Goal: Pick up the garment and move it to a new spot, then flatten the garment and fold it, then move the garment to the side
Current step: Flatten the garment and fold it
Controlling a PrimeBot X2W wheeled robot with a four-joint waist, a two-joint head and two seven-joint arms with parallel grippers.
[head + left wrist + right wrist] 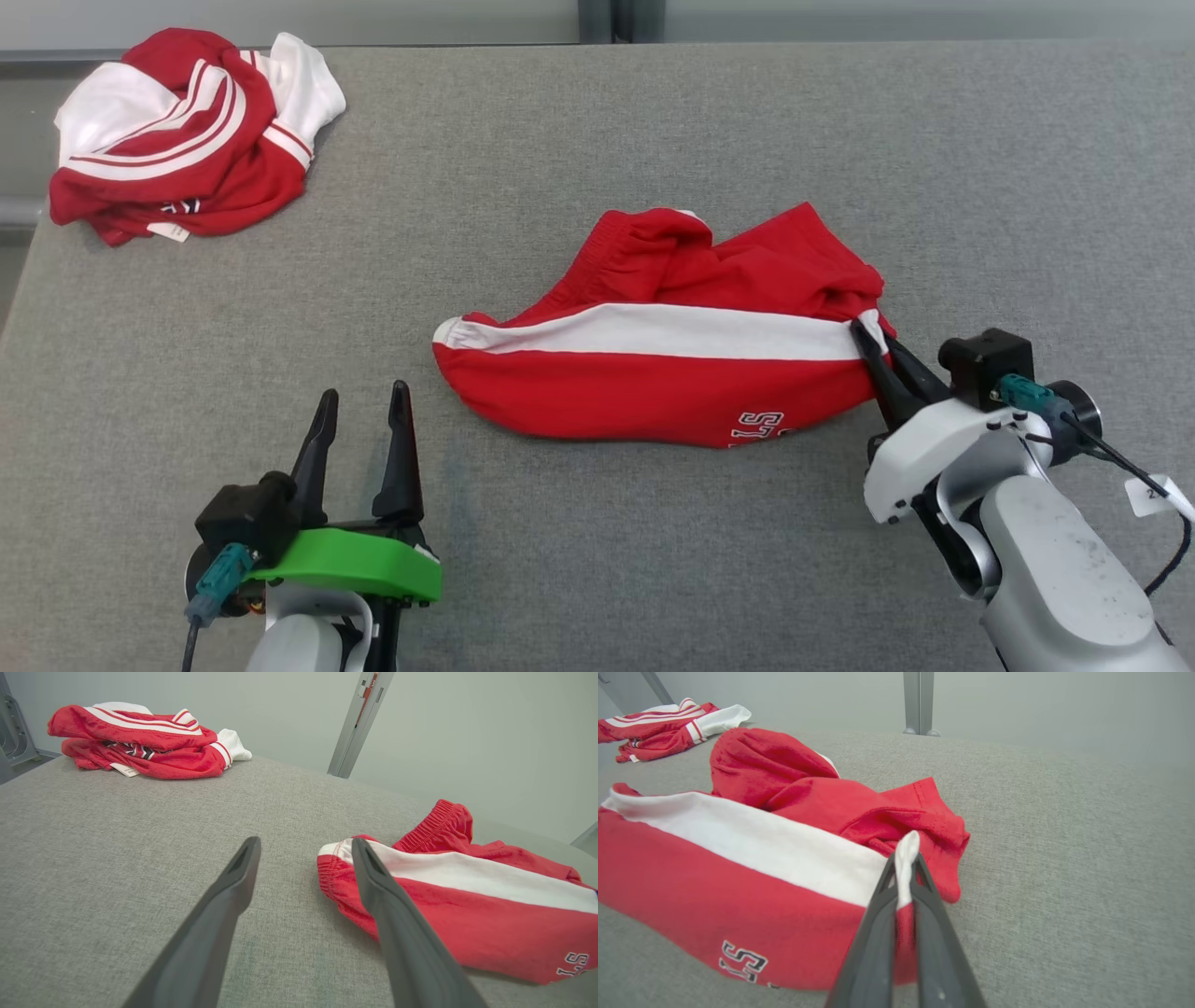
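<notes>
On table (653,560): one garment (653,392), one probable jersey (187,140).

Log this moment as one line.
right fingers: shut on red shorts, white stripe | left fingers: open, apart from shorts | red-and-white garment: bunched, table far-left corner

The lettering (761,427) on the shorts (653,373) runs under the fold, unreadable; my right fingers (873,942) cover the pinched edge; the tag (170,231) on the far jersey (187,131) is too small to read
</notes>
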